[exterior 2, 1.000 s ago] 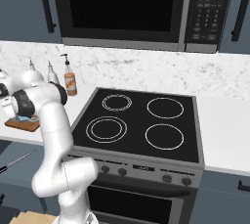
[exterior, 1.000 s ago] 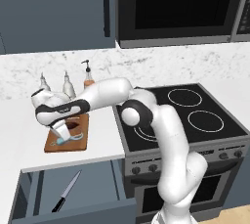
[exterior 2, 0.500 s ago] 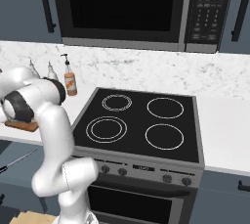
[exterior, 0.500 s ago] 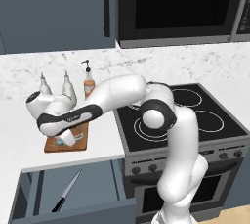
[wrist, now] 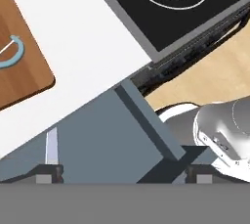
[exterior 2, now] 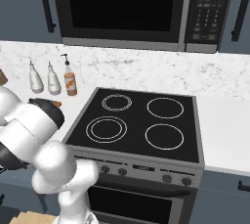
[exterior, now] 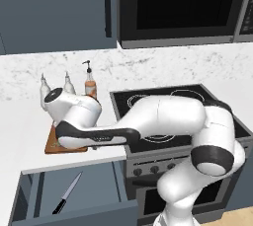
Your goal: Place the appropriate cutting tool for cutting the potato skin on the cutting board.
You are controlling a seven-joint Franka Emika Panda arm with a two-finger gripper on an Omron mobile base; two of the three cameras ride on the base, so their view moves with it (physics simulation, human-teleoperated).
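Light-blue and looped, the peeler (wrist: 10, 54) lies flat on the cutting board (wrist: 19, 78) at the left edge of the hand view, which crops it — only the curved head and a thin line across it show, and the slim handle runs out of the picture. It rests there with nothing touching it, which reads as the tool already delivered to where the task wants it. The board sits on the white counter (wrist: 93, 66), near the front edge and just left of the stove (exterior: 173, 102); in the left base view only its near corner and front edge (exterior: 52, 147) peek out from under the arm's bulky white forearm, which covers the rest.

The potato cannot be made out anywhere, so it may be hidden behind the arm. Below the counter a drawer (exterior: 34, 190) stands pulled open with the black-handled knife (exterior: 67, 193) lying inside, untouched — the wrong tool left where it was, sensibly. A pale strip (wrist: 51, 147) low in the hand view is probably that blade, though too little shows to be sure.

The gripper (wrist: 122, 176) points down past the counter front toward the drawer; its two dark tips stand far apart with nothing between them — spread and empty. Three bottles (exterior: 66, 84) stand by the backsplash behind the board.
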